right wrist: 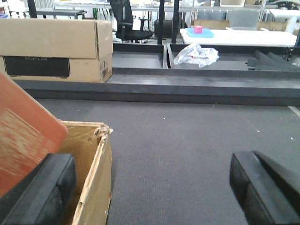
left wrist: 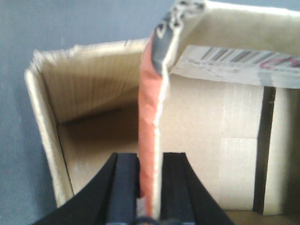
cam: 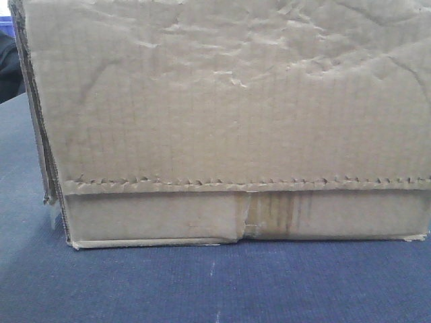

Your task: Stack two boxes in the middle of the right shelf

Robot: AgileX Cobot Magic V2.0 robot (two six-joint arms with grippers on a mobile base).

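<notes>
An open brown cardboard box (cam: 229, 121) fills the front view and stands on blue-grey carpet; its side is wrinkled, with a serrated flap edge. In the left wrist view I look down into the box (left wrist: 84, 79). My left gripper (left wrist: 150, 159) is shut on its upright flap (left wrist: 149, 122), which is orange-red on one side. My right gripper (right wrist: 152, 164) is open. Its left finger sits over the box's inside, and the box's torn corner wall (right wrist: 96, 173) stands between the fingers. The orange-red flap (right wrist: 23, 136) shows at the left. The right shelf middle is out of view.
A second brown carton (right wrist: 51, 44) with a black label rests on a low dark platform (right wrist: 187, 86) at the back left. A crumpled plastic bag (right wrist: 196, 54), an office chair (right wrist: 126, 18) and a white table (right wrist: 243, 36) lie beyond. Carpet (right wrist: 187, 140) spreads to the right.
</notes>
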